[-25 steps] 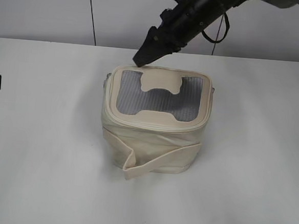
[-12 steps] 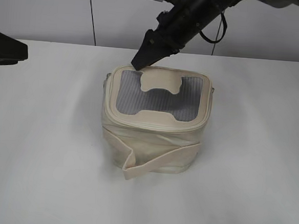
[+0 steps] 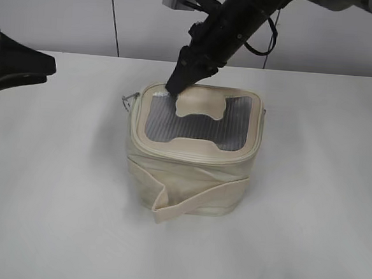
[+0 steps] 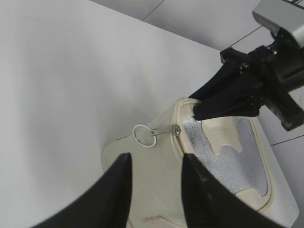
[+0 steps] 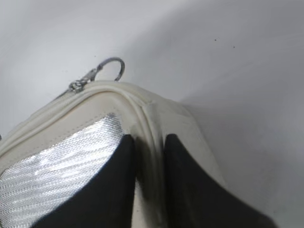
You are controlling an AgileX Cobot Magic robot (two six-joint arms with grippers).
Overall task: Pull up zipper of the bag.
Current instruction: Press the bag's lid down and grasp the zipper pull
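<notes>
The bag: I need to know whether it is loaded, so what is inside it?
Nothing inside shows. The bag has its top panel in place; the right gripper is closing on the panel's rim, and the grey mesh reveals no contents.

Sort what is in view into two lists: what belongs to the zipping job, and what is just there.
Part of the job:
- bag
- zipper round the top panel's rim
- ring pull, sticking out at the bag's corner
- right gripper, pressing on the bag's top rim
- left gripper, open, near the ring pull

Just there:
- white table
- grey wall
- bag's strap, hanging loose
</notes>
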